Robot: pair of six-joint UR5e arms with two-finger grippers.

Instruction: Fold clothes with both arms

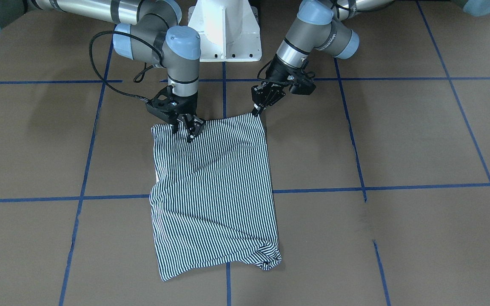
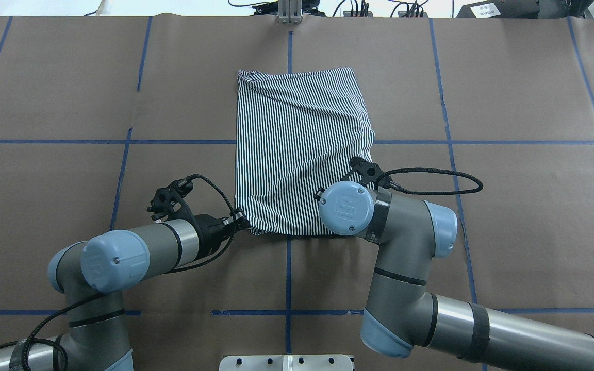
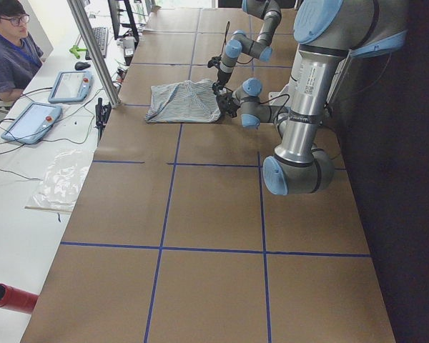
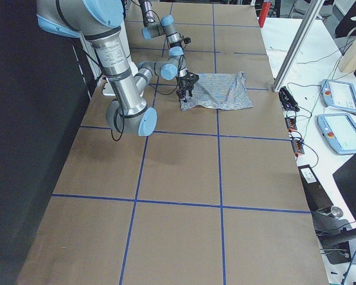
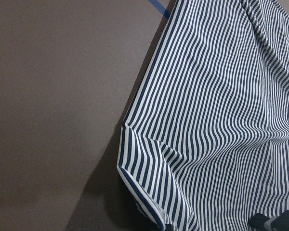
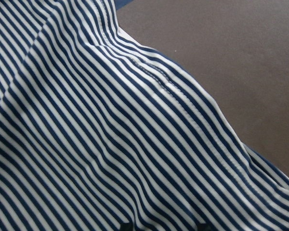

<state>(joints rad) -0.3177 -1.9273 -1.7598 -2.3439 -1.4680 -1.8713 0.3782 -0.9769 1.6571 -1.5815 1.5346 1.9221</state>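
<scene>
1. The polo shirt [image 1: 215, 178] lay on the table [image 1: 398, 140] as a rough rectangle. Its nearest edge was directly under the two grippers, and the rest of it stretched away from them, toward the side far from the robot.
2. The left gripper [image 1: 257, 111] was clamped on one corner of this near edge. In the left wrist view the stripes bent toward the jaws and the corner stood a little off the table, with a shadow below it.
3. The right gripper [image 1: 186, 128] stood on the same edge, a little inward from the other corner, which lay flat just beside it. Its jaws showed some gap with striped cloth between them. Whether they already pinched the cloth could not be told.
4. The end farthest from both grippers was bunched and wrinkled at one corner.
5. Judged from this, the step in hand was taking hold of the near edge, so that it could be folded over onto the far end.
6. The next move would call for a sure grip on the right side first. Then both grippers should rise together, keep the edge tight between them, and carry it away from the robot. The free corner beside the right gripper might hang down and spoil the fold.
</scene>
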